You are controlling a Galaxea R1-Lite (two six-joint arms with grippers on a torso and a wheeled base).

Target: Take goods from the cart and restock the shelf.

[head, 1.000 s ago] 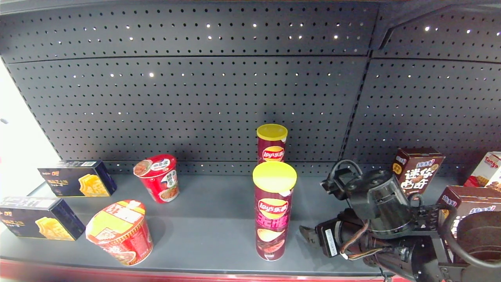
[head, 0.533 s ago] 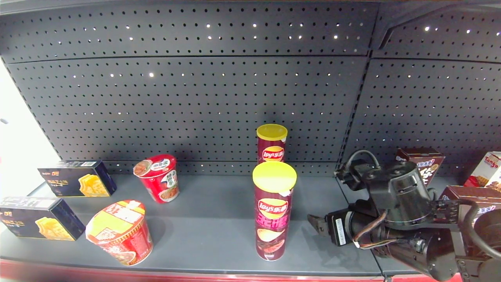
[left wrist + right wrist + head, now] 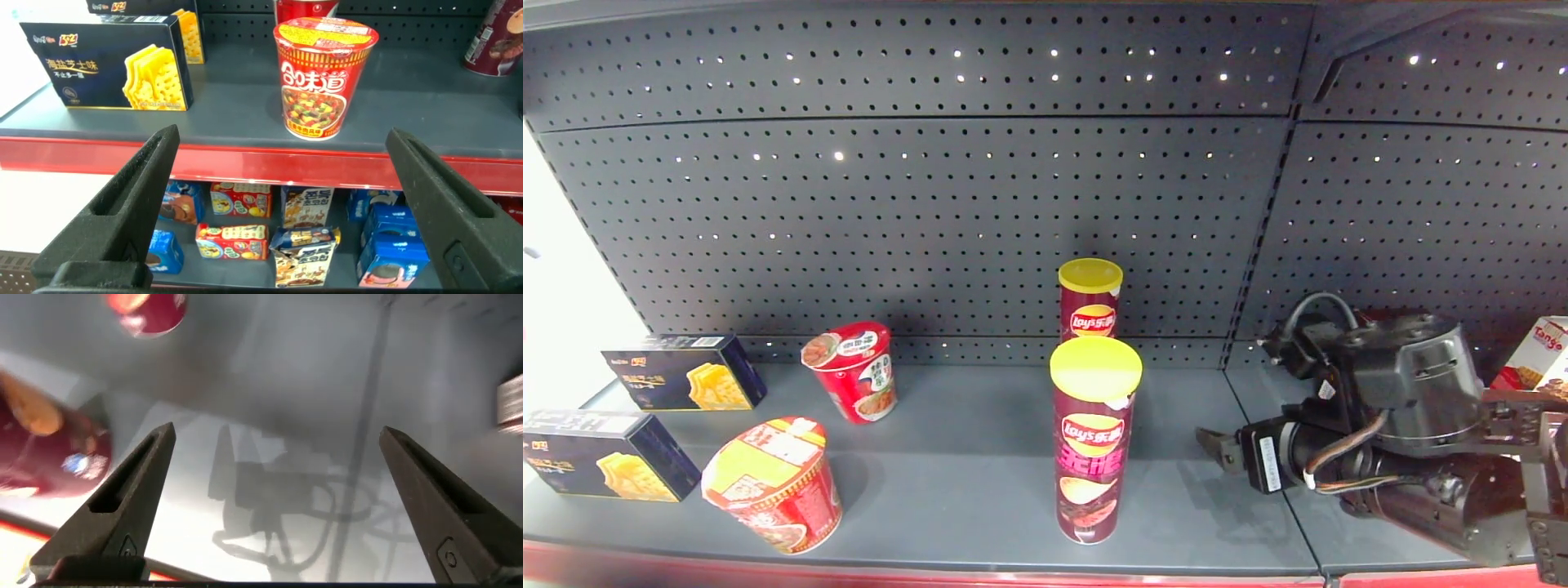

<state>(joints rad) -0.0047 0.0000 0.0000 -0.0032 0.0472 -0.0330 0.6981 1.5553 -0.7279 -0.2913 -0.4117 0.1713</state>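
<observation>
The shelf (image 3: 964, 457) holds its goods in front-facing rows. My right gripper (image 3: 1215, 445) hangs low beside the can (image 3: 1092, 441), jaws spread and empty; the can stands upright before its twin (image 3: 1089, 298), seemingly placed. My left gripper (image 3: 282, 131), also spread, faces the cup (image 3: 325, 77).

free: wide gap on the shelf (image 3: 972, 433) between rear noodle cup (image 3: 851, 371) and front chip can (image 3: 1092, 441) | block: rear chip can (image 3: 1089, 300) just behind it | right: narrower gap from front chip can to right gripper (image 3: 276, 433)
</observation>
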